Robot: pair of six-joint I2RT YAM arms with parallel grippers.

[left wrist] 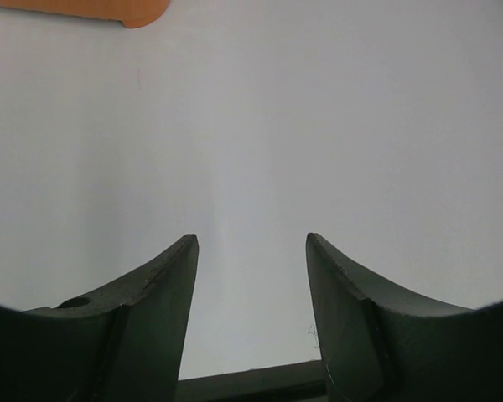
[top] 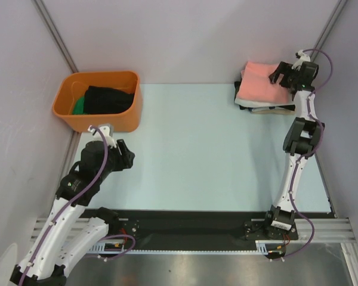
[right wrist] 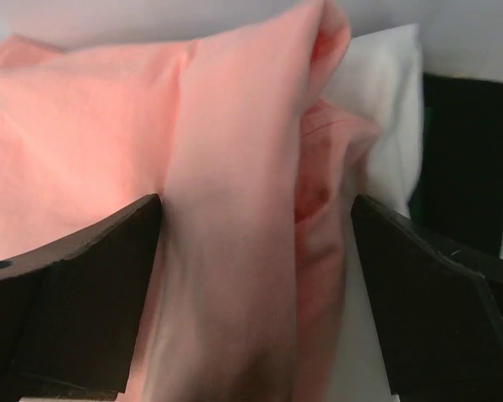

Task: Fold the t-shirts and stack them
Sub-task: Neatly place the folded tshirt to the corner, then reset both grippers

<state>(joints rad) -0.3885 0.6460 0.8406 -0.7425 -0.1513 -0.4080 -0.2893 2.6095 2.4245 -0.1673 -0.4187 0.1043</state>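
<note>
- Top view: the salmon-pink t-shirt (top: 258,83) lies folded on top of a stack of folded t-shirts (top: 264,108) at the far right corner of the pale surface (top: 197,143). White, black and tan edges show beneath it.
- The right hand (top: 283,74) sits at the right edge of the pink shirt, its arm stretched far forward. From this height it is hard to tell how its fingers stand.
- The left hand (top: 125,156) hangs over the near left part of the surface, just in front of the orange tub (top: 107,123). The tub holds a dark cloth (top: 110,98) and something green (top: 79,108).
- Left wrist view: the left hand (left wrist: 251,243) has its fingers apart with nothing between them. Only bare surface (left wrist: 318,126) lies below, and a corner of the orange tub (left wrist: 134,12) shows at the top edge.
- Right wrist view: the right hand (right wrist: 256,201) is spread wide. A raised fold of the salmon-pink t-shirt (right wrist: 226,176) runs loosely through the gap, not pinched. A white t-shirt (right wrist: 387,100) and a black t-shirt (right wrist: 465,159) show to the right of it.
</note>
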